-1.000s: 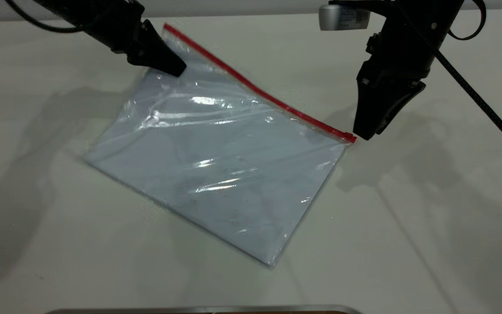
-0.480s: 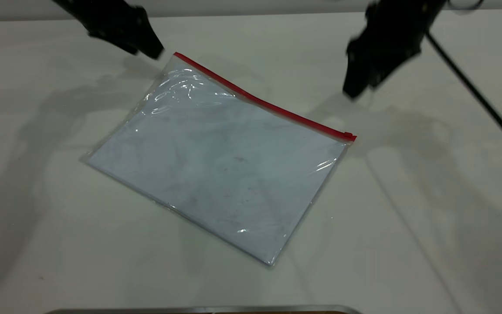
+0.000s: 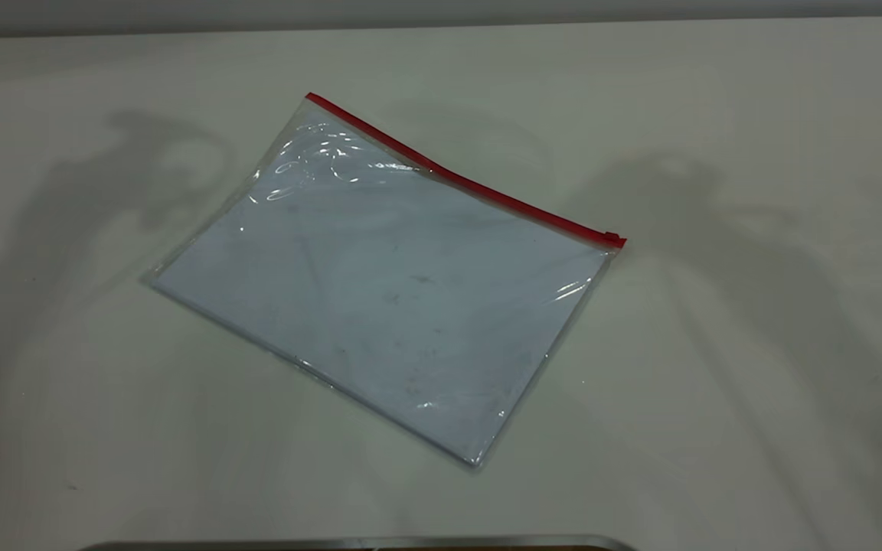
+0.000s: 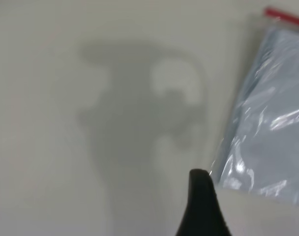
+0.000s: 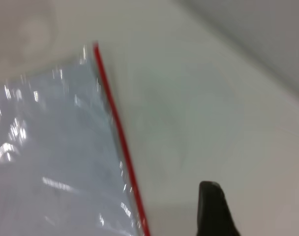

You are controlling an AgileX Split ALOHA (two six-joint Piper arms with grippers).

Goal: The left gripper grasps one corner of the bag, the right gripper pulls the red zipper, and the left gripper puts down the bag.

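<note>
Fingers [image 4: 202,206] [image 5: 214,209] of both grippers hold nothing, left open, right part open; bag [image 3: 387,283] flat on table [image 3: 717,383]

A bare test bench, as in a robotics lab. Around the bag [image 3: 380,283] runs only a plain white table [image 3: 755,428]. A metal edge [image 3: 357,542] shows beyond the bag's near corner.
</note>
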